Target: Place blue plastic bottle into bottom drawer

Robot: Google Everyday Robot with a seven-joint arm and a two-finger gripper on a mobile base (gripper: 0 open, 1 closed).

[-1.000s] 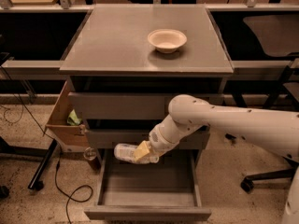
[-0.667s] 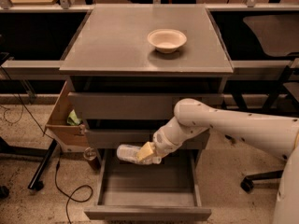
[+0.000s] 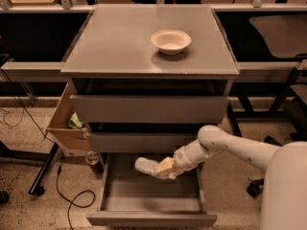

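Leaning at the left: a brown cardboard box [image 3: 61,128], open-topped with something green inside, rests against the left side of the grey metal three-drawer cabinet [image 3: 120,42].
Floor: a small round container [image 3: 91,158] stands just beside the cabinet's lower left corner; what it is cannot be told.
Bottom drawer: the lowest and deepest grey metal bottom drawer [image 3: 151,219] stands open at the cabinet's base, its grey interior showing.
Bottle: the small clear blue plastic bottle [image 3: 146,166] with a pale label lies nearly on its side over the rear part of the open drawer, just below the cabinet's middle drawer front. Whether it touches the drawer floor cannot be told.
Gripper: the two-finger gripper [image 3: 165,167] sits at the bottle's right end, within the cabinet's drawer opening, its jaws pinching the bottle.
Bowl: a shallow cream bowl [image 3: 171,41] sits on the cabinet's top, right of centre.
Arm: the white robot arm [image 3: 225,145] reaches in from the cabinet's lower right.
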